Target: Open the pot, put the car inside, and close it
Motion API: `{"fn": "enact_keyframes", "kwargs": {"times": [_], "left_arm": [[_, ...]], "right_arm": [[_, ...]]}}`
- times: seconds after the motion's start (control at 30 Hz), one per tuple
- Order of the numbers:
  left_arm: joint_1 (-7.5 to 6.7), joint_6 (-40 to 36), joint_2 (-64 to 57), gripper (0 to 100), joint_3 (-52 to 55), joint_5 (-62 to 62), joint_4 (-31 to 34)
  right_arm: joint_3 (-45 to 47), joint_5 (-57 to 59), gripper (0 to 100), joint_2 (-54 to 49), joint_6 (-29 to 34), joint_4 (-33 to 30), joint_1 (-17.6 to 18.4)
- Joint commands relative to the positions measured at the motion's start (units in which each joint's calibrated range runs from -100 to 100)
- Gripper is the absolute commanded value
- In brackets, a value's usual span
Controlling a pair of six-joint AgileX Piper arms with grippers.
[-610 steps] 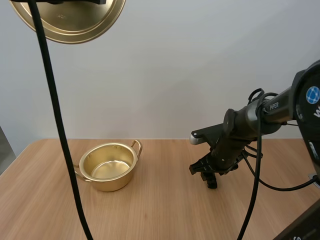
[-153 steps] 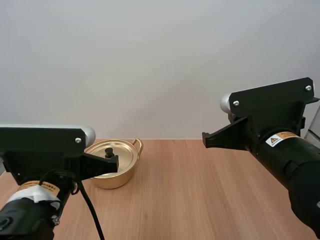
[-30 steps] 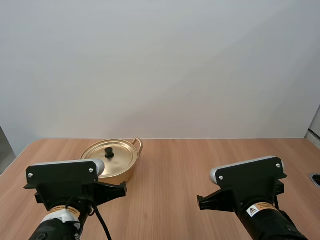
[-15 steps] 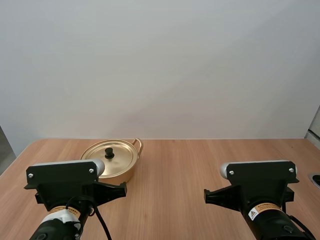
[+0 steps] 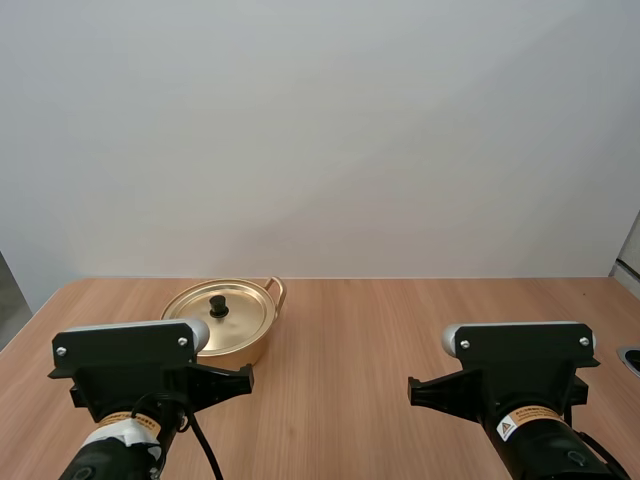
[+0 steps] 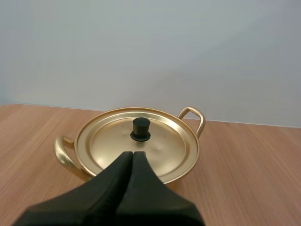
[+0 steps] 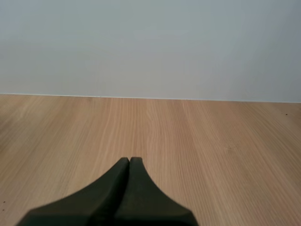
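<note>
Lid [image 6: 162, 146] seated on pot [image 5: 238, 352], toward desk's [image 7: 211, 141] far left corner. Left tool [image 6: 132, 154] and right tool [image 7: 129, 160] both pressed together, empty. Judgement: closing step looks finished; next, stay clear.

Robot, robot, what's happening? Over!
Left gripper shut, empty, facing round gold metal pot. Gold black-knobbed lid on. Right gripper shut, empty, over wooden table.

light: bright, even | shadows: soft, faint | glare: mild sheen on lid [image 6: 160, 143]
</note>
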Motion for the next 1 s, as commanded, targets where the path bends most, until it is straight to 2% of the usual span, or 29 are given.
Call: {"fn": "enact_keyframes", "kwargs": {"times": [0.0, 0.37, 0.97], "left_arm": [[0.00, -0.04, 0.00, 0, 0.00, -0.05, 0.00], [0.00, -0.04, 0.00, 0, 0.00, -0.05, 0.00], [0.00, -0.04, 0.00, 0, 0.00, -0.05, 0.00]], "right_arm": [[0.00, -0.07, 0, 0.00, -0.01, 0.08, -0.01], [0.00, -0.07, 0, 0.00, -0.01, 0.19, 1.43], [0.00, -0.07, 0, 0.00, -0.01, 0.19, 1.42]]}}
